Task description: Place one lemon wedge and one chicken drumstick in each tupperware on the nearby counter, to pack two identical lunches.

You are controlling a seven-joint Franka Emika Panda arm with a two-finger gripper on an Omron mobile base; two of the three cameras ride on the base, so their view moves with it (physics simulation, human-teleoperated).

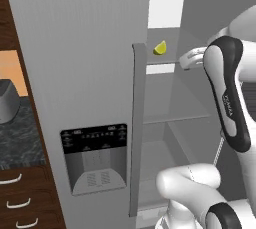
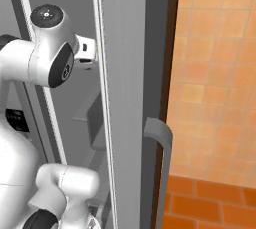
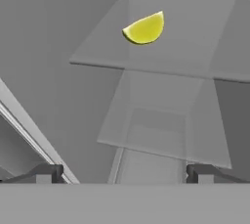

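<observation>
A yellow-green lemon wedge (image 1: 160, 48) lies on an upper glass shelf (image 1: 167, 60) inside the open fridge. In the hand view the lemon wedge (image 3: 145, 28) sits up ahead on the shelf (image 3: 161, 56), beyond the fingertips. My gripper (image 1: 184, 61) hovers at the shelf's front edge, just right of the wedge and apart from it. In the hand view the gripper (image 3: 124, 174) is open, with nothing between its jaws. The black marbled counter (image 1: 20, 138) lies at the far left. The chicken drumstick and the tupperware are out of view.
The closed fridge door with its dispenser panel (image 1: 94, 158) and long vertical handle (image 1: 137, 123) stands left of the opening. The open door (image 2: 125, 98) is close on the arm's right, against an orange tiled wall (image 2: 215, 73). Lower shelves (image 3: 166, 135) sit below. A grey appliance (image 1: 7, 100) stands on the counter.
</observation>
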